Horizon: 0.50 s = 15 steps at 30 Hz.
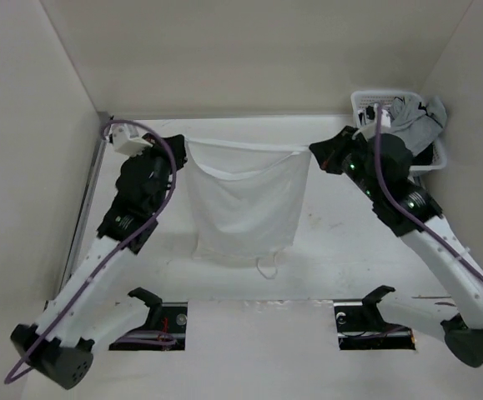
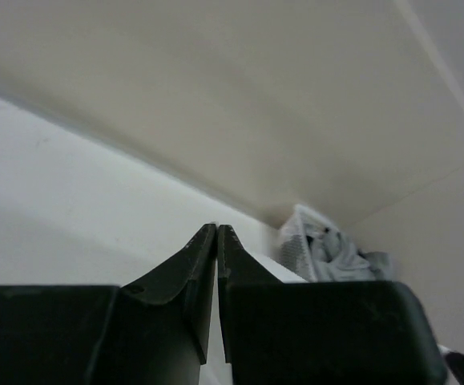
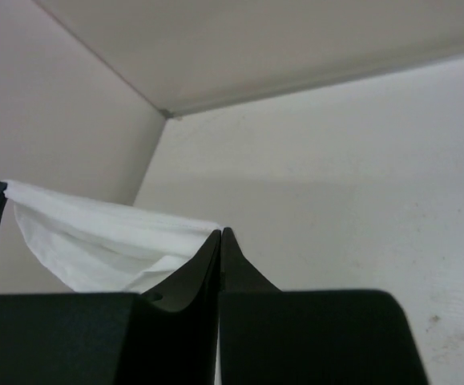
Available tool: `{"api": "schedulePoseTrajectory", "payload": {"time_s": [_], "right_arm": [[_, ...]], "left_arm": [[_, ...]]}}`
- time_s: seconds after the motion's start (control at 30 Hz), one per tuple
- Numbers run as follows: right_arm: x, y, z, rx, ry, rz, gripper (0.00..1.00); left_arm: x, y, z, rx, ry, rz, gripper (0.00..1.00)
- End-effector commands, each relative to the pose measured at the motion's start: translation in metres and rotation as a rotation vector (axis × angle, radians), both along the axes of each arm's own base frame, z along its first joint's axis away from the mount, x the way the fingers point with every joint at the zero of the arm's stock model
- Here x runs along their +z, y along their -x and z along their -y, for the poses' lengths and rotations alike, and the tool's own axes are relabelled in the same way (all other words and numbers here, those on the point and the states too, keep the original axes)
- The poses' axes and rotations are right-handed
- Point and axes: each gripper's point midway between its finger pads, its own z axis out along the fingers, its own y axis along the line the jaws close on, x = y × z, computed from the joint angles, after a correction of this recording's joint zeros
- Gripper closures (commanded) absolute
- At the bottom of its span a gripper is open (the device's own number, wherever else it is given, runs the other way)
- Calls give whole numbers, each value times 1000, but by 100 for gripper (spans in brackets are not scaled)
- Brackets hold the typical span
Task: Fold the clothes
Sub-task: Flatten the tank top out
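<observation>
The left gripper (image 1: 181, 148) has its jaws pressed together on the far left corner of the garment (image 1: 245, 200). In the left wrist view the two black jaws meet at their tips, with a sliver of white cloth showing low down between them. The right gripper (image 1: 314, 152) is likewise pinched on the garment's far right corner. Its wrist view shows the jaws meeting and the white cloth running off to the left, up to the other gripper at the frame's edge.

Between the two grips the garment's top edge is stretched across with a slight sag, raised off the table (image 1: 349, 250) near its far edge. From there the white cloth spreads toward the near side, narrowing a little. It is crumpled along its lower hem, which ends about the middle of the table. Whether the hem rests on the surface cannot be told. A thin white loop (image 1: 266, 267) hangs out past the hem.

In the far right corner of the table, just beyond the right gripper, stands a white latticed basket (image 1: 360, 104). It holds grey clothes (image 1: 416, 117) heaped together, which rise above its rim and spill over it on the right side. The left wrist view shows the same heap inside the basket.
</observation>
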Motion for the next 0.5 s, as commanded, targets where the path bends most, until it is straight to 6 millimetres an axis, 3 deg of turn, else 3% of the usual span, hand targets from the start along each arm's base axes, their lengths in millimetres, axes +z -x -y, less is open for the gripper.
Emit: {"api": "schedulePoseTrajectory", "payload": {"time_s": [0.0,0.1,0.23,0.3,0.37,0.47], "right_arm": [[-5,-34,-16,75,-52,-10,99],[3,-79,-19,71,-69,-13,99],[54,-113,-20,67,-96,52,99],[83,-113,-18,71,-102,96,99],[101,-107,-17,76,-108,126,99],[90,-100,-14,71,-94,118,99]], "left_arm": [[-47,-50,0,-11,70,-111,96],[-30,-89,-8,-21,118,-95,97],[34,-106,-8,-54,145,9,97],[62,-101,-10,-61,144,62,97],[74,-94,-12,-63,143,89,97],[62,-86,-16,-59,136,79,97]]}}
